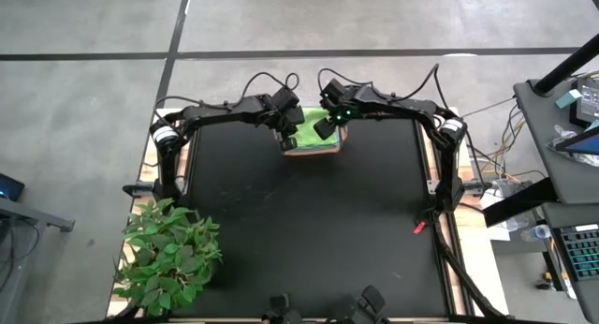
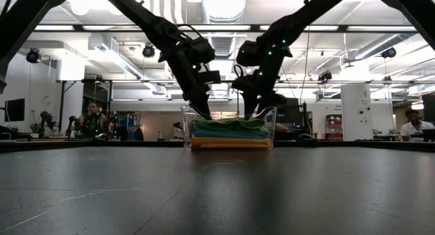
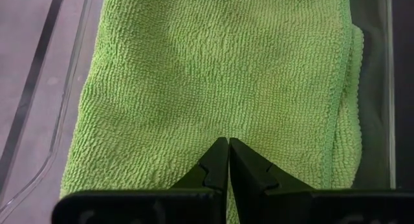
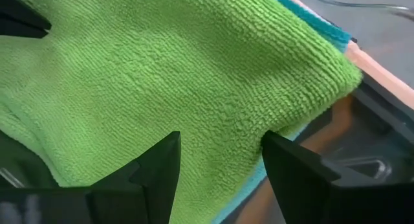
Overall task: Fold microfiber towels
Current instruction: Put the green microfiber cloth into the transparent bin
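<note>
We see the soft lime-green microfiber towel [image 3: 213,81] folded atop the stacked cloths in the clear plastic bin [image 2: 270,119]. Left gripper [image 3: 228,160]: jaws together, directly above it. Right gripper [image 4: 220,160]: jaws apart, straddling its edge. Folding appears nearly complete.

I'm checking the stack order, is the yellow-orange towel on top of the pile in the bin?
No, the lime green towel lies on top in the clear bin, with the yellow-orange towel at the bottom.

Left tool [image 3: 228,160] closed, right tool [image 4: 220,160] spread, both arms reaching forward
</note>
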Controlling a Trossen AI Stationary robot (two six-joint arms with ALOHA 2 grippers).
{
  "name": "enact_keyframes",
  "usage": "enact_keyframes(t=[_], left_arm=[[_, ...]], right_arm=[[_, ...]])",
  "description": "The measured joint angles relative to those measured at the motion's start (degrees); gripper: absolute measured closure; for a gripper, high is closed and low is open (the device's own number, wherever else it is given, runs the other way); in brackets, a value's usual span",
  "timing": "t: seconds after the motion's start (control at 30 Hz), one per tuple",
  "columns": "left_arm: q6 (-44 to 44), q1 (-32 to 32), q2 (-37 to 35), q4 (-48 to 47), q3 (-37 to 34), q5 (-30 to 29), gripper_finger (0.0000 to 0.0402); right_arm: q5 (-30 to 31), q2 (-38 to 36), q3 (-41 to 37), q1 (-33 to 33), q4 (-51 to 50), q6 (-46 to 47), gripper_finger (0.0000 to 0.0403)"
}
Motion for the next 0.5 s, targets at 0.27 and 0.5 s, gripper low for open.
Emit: enact_keyframes(t=[0.27,0.5], left_arm=[[0.0,-0.02,0.0,0.02,0.0,0.0,0.0402],[0.0,-0.02,0.0,0.02,0.0,0.02,0.0402]], right_arm=[[-0.36,0.01,-1.41,-0.05,1.15,0.07,0.0207],[-1.33,0.01,-1.46,-0.08,3.4,-0.07,0.0303]])
